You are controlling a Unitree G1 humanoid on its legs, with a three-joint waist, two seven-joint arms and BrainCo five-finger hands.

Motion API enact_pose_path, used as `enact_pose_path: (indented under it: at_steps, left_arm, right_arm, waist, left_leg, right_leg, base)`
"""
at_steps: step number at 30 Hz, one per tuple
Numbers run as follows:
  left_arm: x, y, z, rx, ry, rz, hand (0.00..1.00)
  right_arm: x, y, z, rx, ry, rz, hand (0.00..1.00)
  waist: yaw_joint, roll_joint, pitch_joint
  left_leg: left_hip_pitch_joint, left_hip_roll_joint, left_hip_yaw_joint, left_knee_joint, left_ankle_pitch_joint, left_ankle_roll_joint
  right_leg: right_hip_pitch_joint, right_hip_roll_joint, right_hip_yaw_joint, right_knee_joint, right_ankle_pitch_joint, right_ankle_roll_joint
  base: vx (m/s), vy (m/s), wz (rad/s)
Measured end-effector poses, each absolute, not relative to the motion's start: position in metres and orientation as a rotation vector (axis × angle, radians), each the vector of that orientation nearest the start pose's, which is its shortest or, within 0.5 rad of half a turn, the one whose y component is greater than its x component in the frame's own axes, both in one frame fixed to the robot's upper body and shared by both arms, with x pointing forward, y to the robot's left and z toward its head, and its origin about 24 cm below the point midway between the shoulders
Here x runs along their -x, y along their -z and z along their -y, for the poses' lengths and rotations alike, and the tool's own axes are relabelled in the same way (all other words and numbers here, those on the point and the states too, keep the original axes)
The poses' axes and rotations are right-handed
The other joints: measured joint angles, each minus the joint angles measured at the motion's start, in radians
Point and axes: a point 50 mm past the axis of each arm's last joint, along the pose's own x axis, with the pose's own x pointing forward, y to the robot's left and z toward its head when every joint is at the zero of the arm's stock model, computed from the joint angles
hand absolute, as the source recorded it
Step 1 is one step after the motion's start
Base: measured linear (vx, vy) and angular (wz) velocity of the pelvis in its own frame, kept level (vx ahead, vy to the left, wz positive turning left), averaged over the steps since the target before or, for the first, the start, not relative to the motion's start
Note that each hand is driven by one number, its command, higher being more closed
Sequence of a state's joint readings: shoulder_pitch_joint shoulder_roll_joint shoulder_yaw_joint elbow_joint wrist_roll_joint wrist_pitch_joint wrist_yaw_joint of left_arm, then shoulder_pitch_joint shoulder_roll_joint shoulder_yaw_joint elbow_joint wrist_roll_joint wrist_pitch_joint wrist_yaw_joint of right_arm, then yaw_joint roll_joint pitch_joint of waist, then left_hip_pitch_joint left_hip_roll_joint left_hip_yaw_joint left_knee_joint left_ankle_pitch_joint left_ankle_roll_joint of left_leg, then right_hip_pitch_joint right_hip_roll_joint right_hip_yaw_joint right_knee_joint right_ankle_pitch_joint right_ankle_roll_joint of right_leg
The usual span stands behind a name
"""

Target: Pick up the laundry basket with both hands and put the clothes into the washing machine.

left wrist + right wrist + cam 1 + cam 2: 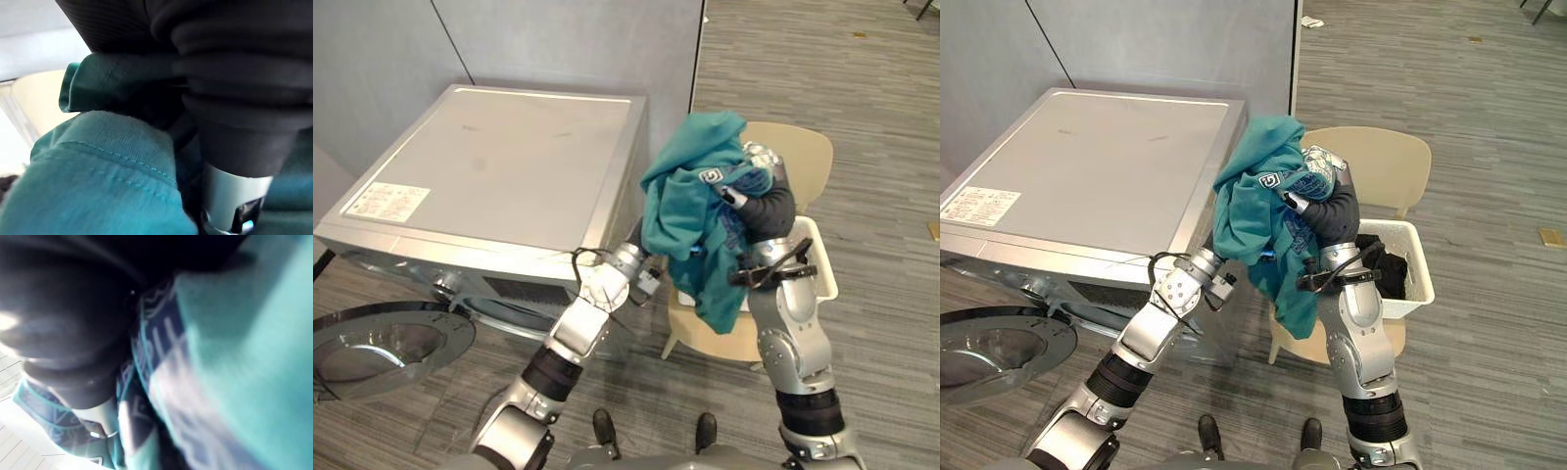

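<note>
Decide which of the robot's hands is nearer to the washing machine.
Left. The left hand, buried in the teal garment, sits beside the washing machine's front corner; the right hand grips the garment above the chair, farther away.

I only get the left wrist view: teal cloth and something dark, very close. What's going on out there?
Observer: The right hand holds a teal garment up above a white basket.
Operator: Where's that basket sitting?
Observer: On a beige chair, with dark clothes inside it.
Operator: And the washing machine?
Observer: The washing machine stands to the left of the chair, and its round door is swung open.
</note>
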State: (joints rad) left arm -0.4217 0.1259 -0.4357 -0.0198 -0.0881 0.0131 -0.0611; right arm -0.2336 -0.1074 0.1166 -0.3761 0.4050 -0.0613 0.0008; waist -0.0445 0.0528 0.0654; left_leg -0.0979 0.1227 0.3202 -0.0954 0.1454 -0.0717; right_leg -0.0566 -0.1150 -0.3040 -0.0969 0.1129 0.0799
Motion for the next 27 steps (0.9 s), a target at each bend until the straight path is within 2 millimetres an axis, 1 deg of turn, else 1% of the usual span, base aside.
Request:
enact_pose_path:
  at_steps: [2, 3, 5, 9, 14, 15, 18, 24, 27]
  left_arm:
    - [-0.285, -0.138, -0.031, -0.112, 0.619, 0.354, 0.00]
    - [-0.286, -0.140, -0.029, -0.104, 0.629, 0.358, 1.00]
    - [-0.286, -0.143, -0.028, -0.079, 0.611, 0.377, 1.00]
    - [-0.287, -0.144, -0.029, -0.036, 0.587, 0.380, 1.00]
    - [-0.289, -0.147, -0.035, -0.004, 0.534, 0.390, 1.00]
    - [-0.290, -0.147, -0.036, 0.001, 0.521, 0.393, 1.00]
    - [-0.290, -0.145, -0.041, 0.028, 0.478, 0.394, 1.00]
    - [-0.289, -0.136, -0.051, 0.064, 0.366, 0.370, 1.00]
    - [-0.289, -0.135, -0.053, 0.068, 0.330, 0.368, 1.00]
  right_arm:
    - [-0.257, -0.185, 0.113, -0.335, -0.331, 0.598, 1.00]
    - [-0.256, -0.185, 0.112, -0.338, -0.339, 0.596, 1.00]
    - [-0.255, -0.185, 0.108, -0.350, -0.358, 0.596, 1.00]
    - [-0.256, -0.183, 0.107, -0.367, -0.362, 0.589, 1.00]
    - [-0.256, -0.181, 0.105, -0.382, -0.371, 0.597, 1.00]
    - [-0.257, -0.181, 0.104, -0.383, -0.370, 0.594, 0.00]
    - [-0.257, -0.177, 0.103, -0.383, -0.370, 0.578, 0.00]
    - [-0.255, -0.162, 0.107, -0.328, -0.301, 0.525, 0.00]
    - [-0.254, -0.151, 0.110, -0.318, -0.251, 0.486, 0.00]
  waist:
    - [-0.004, 0.000, 0.000]
    - [-0.005, 0.000, 0.000]
    - [-0.009, 0.000, 0.000]
    - [-0.010, 0.000, 0.000]
    - [-0.010, 0.000, 0.000]
    - [-0.010, 0.000, 0.000]
    - [-0.012, -0.001, 0.000]
    - [-0.020, -0.002, -0.001]
    - [-0.021, -0.009, -0.004]
  left_leg:
    - [0.000, 0.000, 0.003, 0.000, 0.000, 0.000]
    - [0.000, 0.000, 0.003, 0.000, 0.000, 0.000]
    - [0.000, 0.000, 0.005, 0.000, 0.000, 0.000]
    - [0.000, 0.001, 0.009, 0.000, 0.000, 0.000]
    - [0.000, 0.001, 0.022, 0.000, 0.000, 0.000]
    - [0.000, 0.002, 0.024, 0.000, 0.000, 0.000]
    - [0.000, 0.002, 0.029, 0.000, 0.000, 0.000]
    - [0.000, 0.002, 0.028, 0.000, 0.000, 0.000]
    - [0.000, 0.002, 0.028, 0.000, 0.000, 0.000]
  right_leg:
    - [0.000, 0.000, 0.004, 0.000, 0.002, 0.000]
    - [0.000, 0.000, 0.004, 0.000, 0.005, 0.001]
    - [-0.001, 0.000, 0.006, 0.000, 0.005, 0.001]
    - [-0.004, 0.000, 0.009, 0.000, 0.006, 0.001]
    - [-0.016, 0.000, 0.020, 0.000, 0.006, 0.001]
    - [-0.016, 0.000, 0.023, 0.000, 0.007, 0.000]
    - [-0.015, 0.001, 0.028, 0.000, 0.009, 0.000]
    - [-0.014, 0.001, 0.028, 0.000, 0.009, 0.001]
    - [-0.014, 0.001, 0.027, 0.000, 0.009, 0.001]
  base:
    - [0.04, 0.006, -0.06]
    - [0.00, 0.000, 0.00]
    - [0.00, 0.000, 0.00]
    - [0.00, 0.003, -0.01]
    - [0.00, 0.008, -0.07]
    - [0.02, 0.004, -0.08]
    - [0.02, 0.003, -0.04]
    - [0.00, 0.000, 0.00]
    - [0.00, 0.000, 0.00]
